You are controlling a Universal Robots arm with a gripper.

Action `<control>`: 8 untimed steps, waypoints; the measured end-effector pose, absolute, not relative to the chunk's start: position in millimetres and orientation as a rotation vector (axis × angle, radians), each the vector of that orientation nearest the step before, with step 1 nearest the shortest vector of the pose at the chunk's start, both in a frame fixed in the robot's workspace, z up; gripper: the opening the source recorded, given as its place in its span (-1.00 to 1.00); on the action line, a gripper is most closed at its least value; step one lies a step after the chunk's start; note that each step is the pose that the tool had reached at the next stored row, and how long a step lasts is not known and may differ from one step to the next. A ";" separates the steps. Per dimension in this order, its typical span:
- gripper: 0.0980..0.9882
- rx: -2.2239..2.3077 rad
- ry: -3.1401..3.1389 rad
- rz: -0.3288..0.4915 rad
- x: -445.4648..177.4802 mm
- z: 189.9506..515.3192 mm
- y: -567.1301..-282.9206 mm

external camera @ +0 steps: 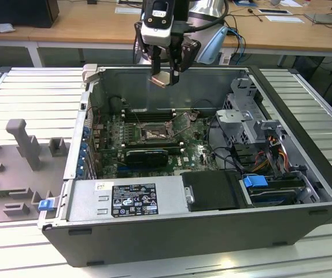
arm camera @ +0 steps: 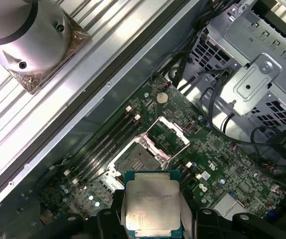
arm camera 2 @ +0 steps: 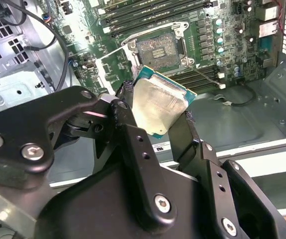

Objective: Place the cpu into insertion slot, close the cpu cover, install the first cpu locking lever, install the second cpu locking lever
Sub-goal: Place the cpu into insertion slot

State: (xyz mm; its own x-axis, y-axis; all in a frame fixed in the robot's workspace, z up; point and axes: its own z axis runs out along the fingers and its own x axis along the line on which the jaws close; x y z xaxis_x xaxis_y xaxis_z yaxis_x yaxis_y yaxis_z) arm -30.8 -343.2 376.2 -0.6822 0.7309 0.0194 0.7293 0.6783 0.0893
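The fingers are clamped on two opposite edges of the cpu, which sits tilted between them with its metal face showing. The gripper holds it in the air above the open computer case, well apart from the bare insertion slot, whose cpu cover stands raised.

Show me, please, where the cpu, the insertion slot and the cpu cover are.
the cpu (arm camera: 153, 204), first wrist view, centre of its metal face.
the insertion slot (arm camera 2: 155, 50), second wrist view, middle of its contact field.
the cpu cover (arm camera: 175, 131), first wrist view, one bar of its frame.
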 end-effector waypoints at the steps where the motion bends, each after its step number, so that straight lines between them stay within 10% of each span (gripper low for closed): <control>1: -0.04 1.254 2.857 0.140 -30.8 376.3 -343.2; 8: -0.04 1.295 2.837 0.140 -30.8 376.3 -343.1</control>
